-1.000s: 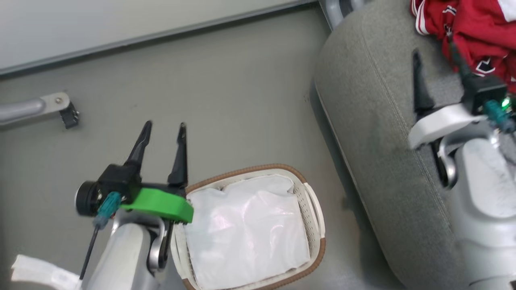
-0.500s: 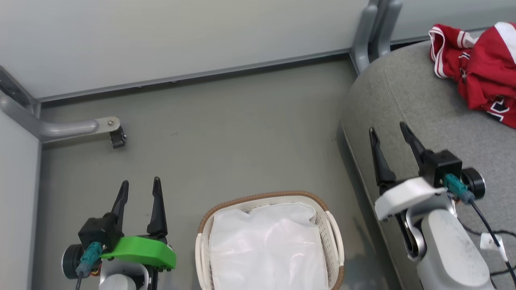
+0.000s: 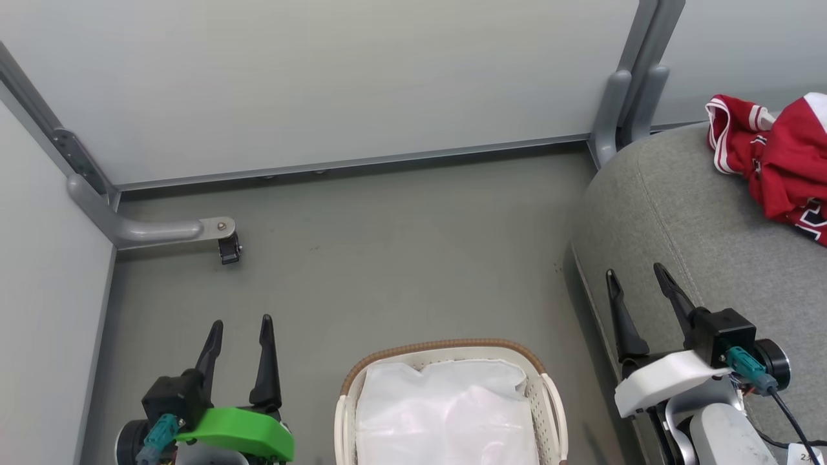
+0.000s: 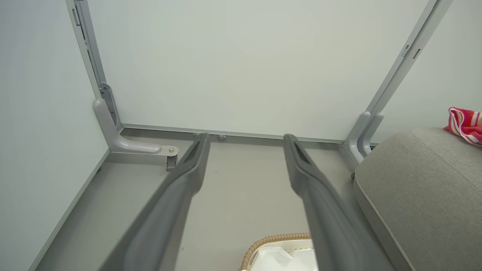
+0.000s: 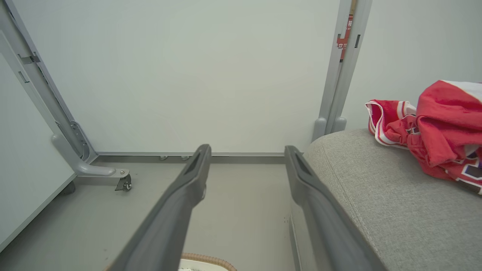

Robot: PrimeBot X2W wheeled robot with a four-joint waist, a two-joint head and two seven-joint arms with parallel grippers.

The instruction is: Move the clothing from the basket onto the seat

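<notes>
The red clothing (image 3: 778, 161) with white trim lies bunched on the grey seat (image 3: 698, 219) at the far right; it also shows in the right wrist view (image 5: 440, 128) and as a red edge in the left wrist view (image 4: 467, 124). The white basket (image 3: 546, 394) with a brown rim stands on the floor at the bottom centre, holding its white lining (image 3: 446, 413). My left gripper (image 3: 239, 323) is open over the floor left of the basket. My right gripper (image 3: 636, 274) is open over the seat's front edge, well short of the clothing. Nothing sits between either pair of fingers.
Pale partition walls close off the back and left. A grey metal foot with a small caster (image 3: 229, 248) juts out from the left corner. A grey post (image 3: 623, 110) rises behind the seat. Grey floor (image 3: 387, 258) stretches between the wall and the basket.
The head camera has tilted up, so the wall came into view and the basket slid to the bottom. The right gripper has drawn back from the clothing. Both grippers stay open.
</notes>
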